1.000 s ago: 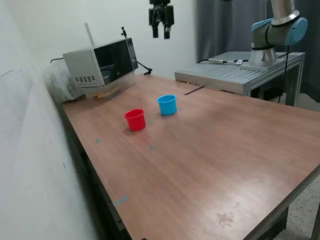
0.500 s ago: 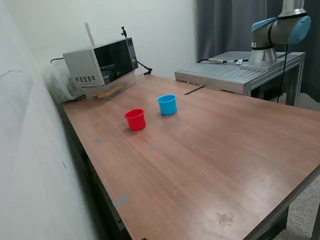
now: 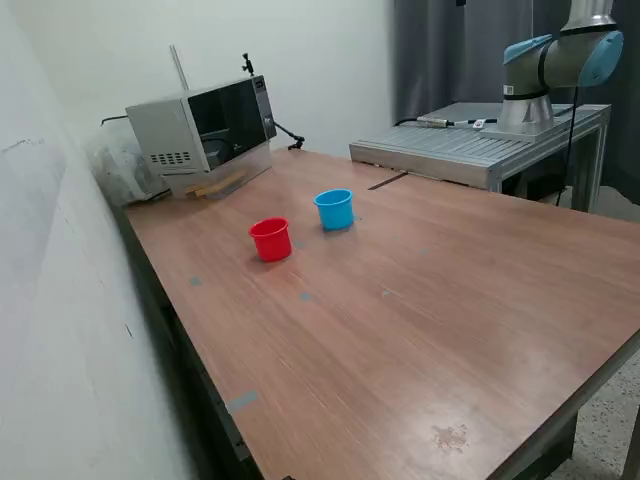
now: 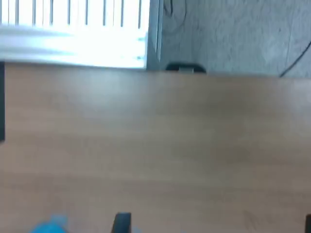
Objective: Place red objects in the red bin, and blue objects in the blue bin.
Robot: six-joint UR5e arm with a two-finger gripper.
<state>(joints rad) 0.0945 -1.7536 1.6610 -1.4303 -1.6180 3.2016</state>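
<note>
The red cup (image 3: 270, 240) stands upright on the wooden surface (image 3: 420, 330), and the blue cup (image 3: 335, 209) stands upright near it, apart from it, on the side toward the exterior view's right and a little farther back. Both are round with tapered sides and open tops. No cubes show on the surface; whether any lie inside the cups cannot be told from this angle.

A microwave (image 3: 203, 130) sits behind the red cup at the far corner of the surface, against the white wall (image 3: 60, 300). Well beyond the blue cup, toward the exterior view's right, a grey metal platform (image 3: 470, 150) carries the arm's base (image 3: 555, 70), whose blue-capped joint shows at the frame's upper edge.

In the exterior view the hand is out of frame. The blurred wrist view looks down on bare wood, with the bright ribbed platform (image 4: 73, 34) beyond the surface's edge. A dark fingertip (image 4: 121, 223) shows at the frame's edge, and a blue smear (image 4: 48, 224) beside it is possibly the blue cup. How wide the hand stands cannot be told.
</note>
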